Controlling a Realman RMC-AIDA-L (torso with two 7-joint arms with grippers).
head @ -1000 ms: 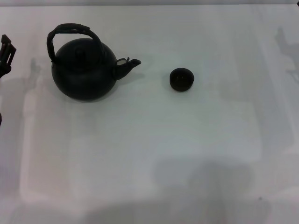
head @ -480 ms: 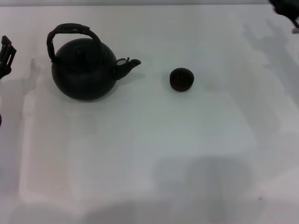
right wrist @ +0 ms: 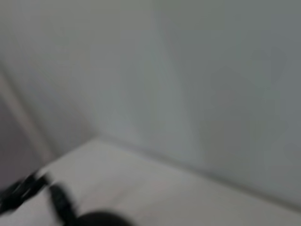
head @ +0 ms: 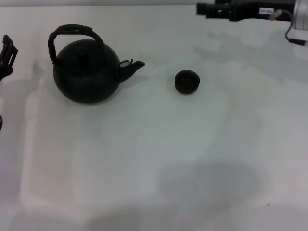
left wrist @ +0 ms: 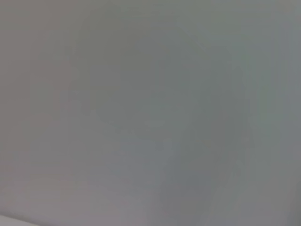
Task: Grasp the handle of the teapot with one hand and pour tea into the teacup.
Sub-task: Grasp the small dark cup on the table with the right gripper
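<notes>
Item: teapot (head: 86,72). A large round matte-black pot is seen standing upright on the white table (head: 144,159), its short spout (head: 132,67) turned toward the teacup. A small knobbed lid is seated on top.

Item: handle (head: 72,33). A dark, rough-wrapped arch is seen rising over the pot's top, with nothing closed on it.

Item: teacup (head: 186,81). A small, low black cup is seen upright on the table, apart from the spout and in line with it.

Item: left gripper (head: 6,55). It is seen only in part at the edge of the head view, beside the teapot on the side away from the spout, near the pot but clear of it. Its fingers are apart. Only a blank pale surface is given by its wrist view.

Item: right gripper (head: 204,8). It is seen at the far edge of the table, reaching in from the robot's right. The teacup lies nearer the robot than this gripper and well apart from it; the teapot lies farther off still, toward the robot's left. Its fingers are apart. In its wrist view a dark blurred shape (right wrist: 56,207) is seen low against pale surfaces, and it cannot be identified.
</notes>
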